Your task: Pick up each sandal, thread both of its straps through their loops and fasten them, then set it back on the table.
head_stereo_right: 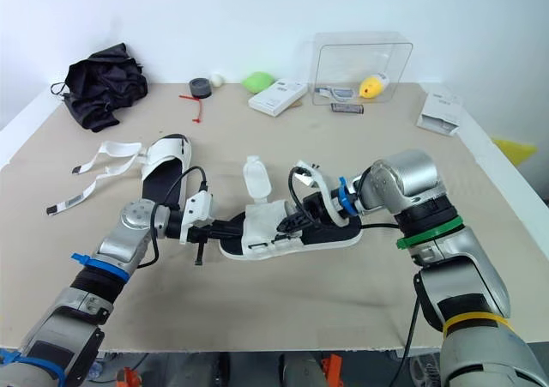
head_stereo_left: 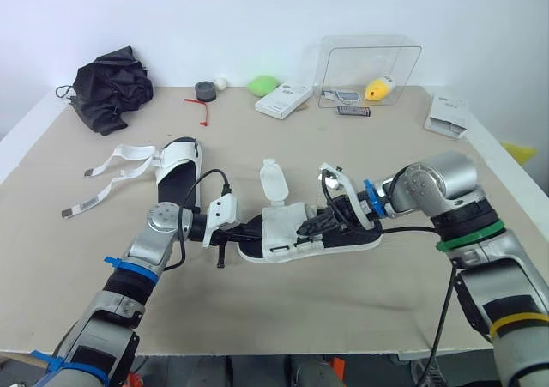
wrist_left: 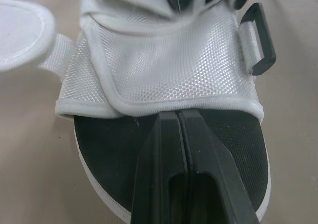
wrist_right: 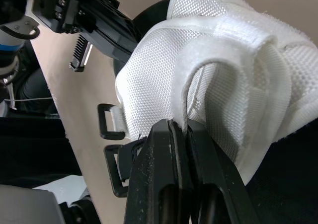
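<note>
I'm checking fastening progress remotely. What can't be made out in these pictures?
1. Head views: the right claw and its wrist cover the middle of the near sandal, so whether the pinched strap passes its loop is hidden.
2. Left wrist view: the left claw covers part of the sole; the heel is cut off by the edge.
3. Head views: print on the tags of the far sandal is too small.

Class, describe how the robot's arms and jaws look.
Both arms are silver-grey with black sections. The left arm wears blue bands; the right arm a green band and a yellow band. Black cables run past white wrist housings. The jaws are slim, black.
</note>
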You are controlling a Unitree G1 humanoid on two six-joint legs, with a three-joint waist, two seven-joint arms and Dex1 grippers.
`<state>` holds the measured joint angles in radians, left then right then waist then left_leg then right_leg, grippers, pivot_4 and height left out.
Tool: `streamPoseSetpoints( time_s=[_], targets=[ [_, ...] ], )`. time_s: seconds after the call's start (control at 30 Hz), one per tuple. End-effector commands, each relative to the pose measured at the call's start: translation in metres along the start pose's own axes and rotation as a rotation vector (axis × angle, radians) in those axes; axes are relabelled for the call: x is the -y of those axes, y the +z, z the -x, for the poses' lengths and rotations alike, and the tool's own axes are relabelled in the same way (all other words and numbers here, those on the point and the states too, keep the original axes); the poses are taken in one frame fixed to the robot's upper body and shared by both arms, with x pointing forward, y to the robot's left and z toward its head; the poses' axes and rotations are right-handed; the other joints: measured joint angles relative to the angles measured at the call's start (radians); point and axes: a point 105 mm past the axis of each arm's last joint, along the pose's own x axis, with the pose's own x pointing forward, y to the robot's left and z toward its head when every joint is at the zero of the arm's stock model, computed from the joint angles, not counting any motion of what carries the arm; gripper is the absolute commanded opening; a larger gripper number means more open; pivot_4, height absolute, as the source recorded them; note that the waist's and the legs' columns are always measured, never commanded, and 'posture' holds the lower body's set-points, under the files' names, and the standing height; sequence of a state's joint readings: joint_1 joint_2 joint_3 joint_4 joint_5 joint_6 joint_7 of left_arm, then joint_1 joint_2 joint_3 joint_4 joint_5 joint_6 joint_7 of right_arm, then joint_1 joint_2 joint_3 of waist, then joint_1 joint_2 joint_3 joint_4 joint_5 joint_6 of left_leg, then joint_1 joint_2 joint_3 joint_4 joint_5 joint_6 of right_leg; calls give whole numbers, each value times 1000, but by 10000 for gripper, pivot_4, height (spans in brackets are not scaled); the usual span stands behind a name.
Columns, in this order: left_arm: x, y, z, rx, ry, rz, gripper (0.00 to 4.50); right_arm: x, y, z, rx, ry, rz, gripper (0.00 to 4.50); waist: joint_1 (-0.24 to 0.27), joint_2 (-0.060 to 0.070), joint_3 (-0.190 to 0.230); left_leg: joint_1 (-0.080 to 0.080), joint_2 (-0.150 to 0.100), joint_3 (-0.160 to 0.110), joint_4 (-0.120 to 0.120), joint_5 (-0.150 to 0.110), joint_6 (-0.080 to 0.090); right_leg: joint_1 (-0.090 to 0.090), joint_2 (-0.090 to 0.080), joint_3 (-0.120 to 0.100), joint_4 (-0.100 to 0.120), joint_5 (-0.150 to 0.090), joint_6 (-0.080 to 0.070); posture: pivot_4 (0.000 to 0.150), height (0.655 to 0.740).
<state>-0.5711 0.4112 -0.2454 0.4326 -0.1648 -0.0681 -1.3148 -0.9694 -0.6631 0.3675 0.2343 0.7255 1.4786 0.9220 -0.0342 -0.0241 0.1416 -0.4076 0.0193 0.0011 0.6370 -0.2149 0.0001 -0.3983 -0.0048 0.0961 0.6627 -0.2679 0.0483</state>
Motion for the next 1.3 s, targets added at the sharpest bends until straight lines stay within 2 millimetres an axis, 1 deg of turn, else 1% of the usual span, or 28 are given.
streamPoseSetpoints(
  time_s=[0.03, 0.1, 0.27, 0.57, 0.67, 0.77, 0.87, 1.0, 1.13, 1.3],
  targets=[
    [30, -50, -4, -147, -73, 170, 0, 6, -7, -3, -30, -9, -17, 885, 0, 0, 0, 0, 0, 0, 0, 0, 0, 0, 0, 0, 0, 0, 0, 1500, 7400],
    [29, -50, -4, -147, -71, 170, 0, 5, -6, -2, -20, 2, -15, 885, 0, 0, 0, 0, 0, 0, 0, 0, 0, 0, 0, 0, 0, 0, 0, 1500, 7400],
    [29, -50, -3, -148, -68, 169, 0, -8, -1, 7, 17, 92, 6, 885, 0, 0, 0, 0, 0, 0, 0, 0, 0, 0, 0, 0, 0, 0, 0, 1500, 7400],
    [28, -50, -3, -147, -70, 170, 0, -23, -3, 10, 37, 179, 93, 885, 1, 0, 0, 0, -1, -1, 0, -1, 0, 0, 0, -1, 0, -2, 0, 1500, 7400],
    [27, -49, -3, -148, -68, 169, 0, -22, -2, 9, 51, 173, 124, 885, 1, 0, 0, -1, -1, -1, 0, -2, 0, 0, 0, -1, 0, -2, 0, 1500, 7400],
    [28, -49, -3, -147, -69, 169, 0, -20, 1, 6, 87, 136, 199, 885, 1, 0, 0, 0, -1, -1, 0, -2, 0, 0, 0, -1, 0, -2, 0, 1500, 7400],
    [28, -49, -3, -146, -69, 169, 0, -23, 1, 6, 108, 155, 249, 885, 1, 0, 0, 0, -1, -1, 0, -2, 0, 0, 0, -1, 0, -2, 0, 1500, 7400],
    [30, -49, -3, -146, -71, 171, 0, -26, 0, 7, 119, 172, 271, 885, 1, 0, 0, 0, 0, -1, 0, -2, 0, 0, 0, -1, 0, -2, 0, 1500, 7400],
    [30, -50, -3, -147, -71, 174, 0, -33, 2, 13, 151, 234, 284, 885, 1, 0, 0, 0, 0, -1, 0, -2, 0, 0, 0, -1, 0, -2, 0, 1500, 7400],
    [31, -50, -4, -146, -76, 176, 0, -34, 1, 13, 161, 245, 285, 885, 1, 0, 0, 0, 0, -1, 0, -2, 0, 0, 0, -1, 0, -2, 0, 1500, 7400]
  ],
)
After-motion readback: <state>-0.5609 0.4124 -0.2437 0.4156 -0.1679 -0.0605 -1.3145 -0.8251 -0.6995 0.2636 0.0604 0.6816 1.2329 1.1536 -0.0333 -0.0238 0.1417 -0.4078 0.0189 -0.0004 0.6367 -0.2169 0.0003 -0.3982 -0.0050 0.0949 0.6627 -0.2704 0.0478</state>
